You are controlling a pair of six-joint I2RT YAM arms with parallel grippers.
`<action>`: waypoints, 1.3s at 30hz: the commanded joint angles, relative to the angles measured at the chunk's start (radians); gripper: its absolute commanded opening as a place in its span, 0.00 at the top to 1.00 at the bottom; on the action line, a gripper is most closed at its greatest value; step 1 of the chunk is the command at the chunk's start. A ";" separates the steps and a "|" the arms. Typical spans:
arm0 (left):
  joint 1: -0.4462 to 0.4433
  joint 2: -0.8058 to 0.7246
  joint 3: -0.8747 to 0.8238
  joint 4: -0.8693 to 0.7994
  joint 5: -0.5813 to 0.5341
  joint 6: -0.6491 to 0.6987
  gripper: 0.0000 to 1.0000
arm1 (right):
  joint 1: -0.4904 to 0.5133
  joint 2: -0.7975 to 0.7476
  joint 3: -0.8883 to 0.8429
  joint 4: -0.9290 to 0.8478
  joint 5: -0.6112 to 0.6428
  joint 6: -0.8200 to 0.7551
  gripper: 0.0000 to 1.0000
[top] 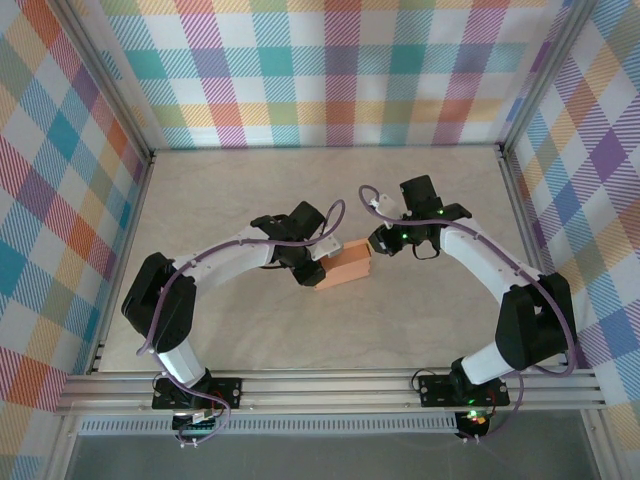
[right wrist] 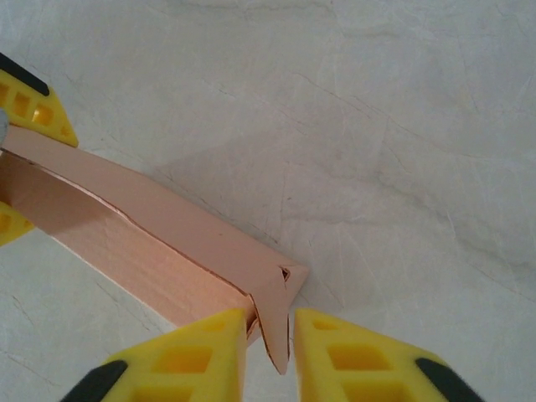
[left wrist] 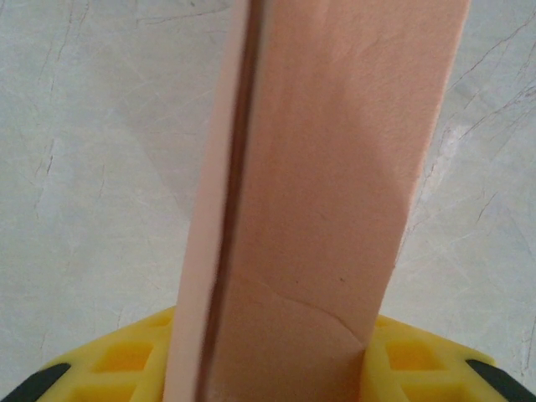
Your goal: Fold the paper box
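- Clamping one end of the paper box (top: 345, 266) is your left gripper (left wrist: 276, 360).
- Right gripper (right wrist: 270, 335) straddles the opposite flap (right wrist: 273, 306); pinching or not, you cannot tell.
- Open table (top: 300, 190) all around.

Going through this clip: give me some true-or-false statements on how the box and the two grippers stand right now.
1. The left gripper holds the paper box between its fingers. True.
2. The paper box lies as a flat, unfolded sheet. False: it is folded up into a long, narrow box shape.
3. A pointed end flap of the box sits between the fingers of the right gripper. True.
4. The right gripper hangs by the back wall, well away from the box. False: it is at the box's end, opposite the left gripper, near the middle of the table.
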 commanded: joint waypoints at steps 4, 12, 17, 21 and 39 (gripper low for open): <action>0.006 0.046 -0.007 -0.073 -0.004 0.014 0.68 | 0.005 0.022 0.026 -0.030 -0.027 -0.023 0.82; 0.007 0.049 -0.007 -0.069 -0.005 0.014 0.68 | 0.005 0.026 0.032 -0.036 -0.023 -0.021 1.00; 0.006 0.050 0.000 -0.067 0.000 0.003 0.68 | 0.011 0.010 0.029 -0.033 -0.008 0.024 1.00; 0.006 0.055 0.006 -0.063 0.008 -0.007 0.68 | 0.028 -0.013 0.015 0.005 0.037 0.131 1.00; 0.003 0.093 0.047 -0.054 -0.032 -0.032 0.68 | 0.120 -0.072 -0.073 0.119 0.260 0.562 1.00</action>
